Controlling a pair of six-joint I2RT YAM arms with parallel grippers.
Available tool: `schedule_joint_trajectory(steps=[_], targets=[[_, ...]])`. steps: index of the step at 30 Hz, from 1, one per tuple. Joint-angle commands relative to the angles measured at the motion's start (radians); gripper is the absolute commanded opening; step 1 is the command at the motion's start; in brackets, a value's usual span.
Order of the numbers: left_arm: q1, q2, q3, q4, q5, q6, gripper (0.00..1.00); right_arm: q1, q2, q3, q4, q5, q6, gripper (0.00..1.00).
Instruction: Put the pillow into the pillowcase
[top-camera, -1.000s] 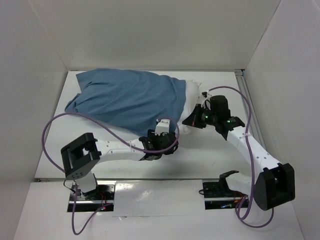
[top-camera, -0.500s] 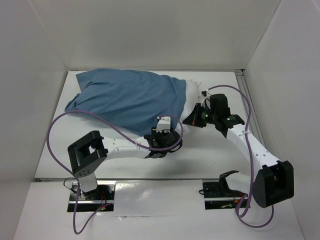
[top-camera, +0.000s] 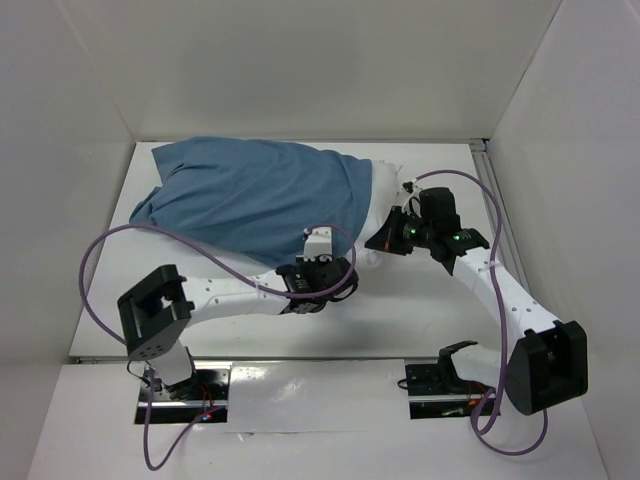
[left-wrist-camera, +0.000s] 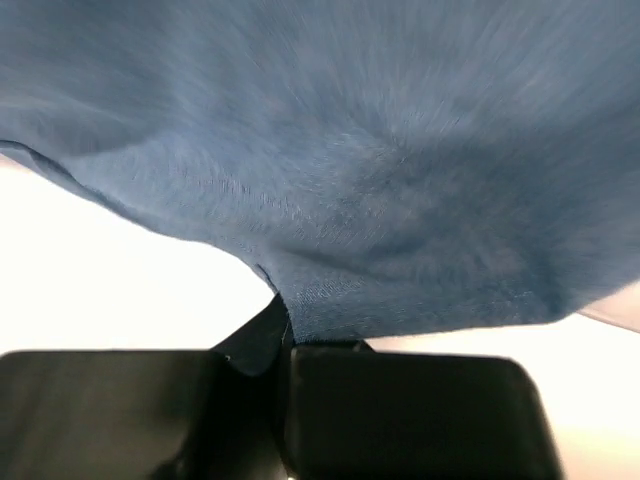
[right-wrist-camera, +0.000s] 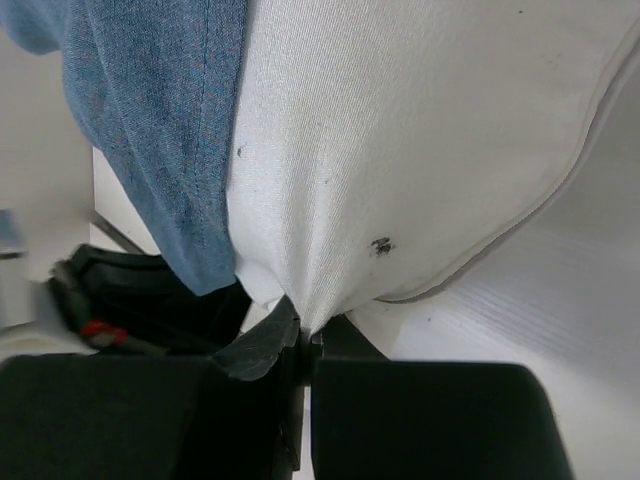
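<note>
The blue pillowcase lies across the back left of the table and covers most of the white pillow, whose right end sticks out of the case's mouth. My left gripper is at the near right hem of the case, shut on a pinch of blue cloth. In the left wrist view the pillowcase fills the frame above the jaws. My right gripper is shut on the pillow's near right corner; the white fabric bunches into its jaws, with the case's blue edge beside it.
White walls close in the table at the back, left and right. A metal rail runs along the right edge. Purple cables loop over the near left table and by the right arm.
My left gripper has shut on the pillowcase's hem; it was open a second ago. The left arm shifted slightly left. The right arm and the pillow have stayed put.
</note>
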Motion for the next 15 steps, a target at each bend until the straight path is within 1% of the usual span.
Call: schedule_joint_trajectory(steps=[1,7,15], targets=[[0.004,-0.125,-0.007,-0.030,-0.005,-0.025,0.00,-0.008,-0.004,0.053,0.044,-0.005,-0.014,0.00],[0.004,-0.206,-0.007,-0.051,-0.005,-0.010,0.00,-0.008,0.015,0.053,0.076,-0.027,-0.003,0.00],[-0.005,-0.206,0.067,-0.084,-0.005,0.032,0.00,-0.008,0.004,0.053,0.085,-0.037,0.008,0.00]])
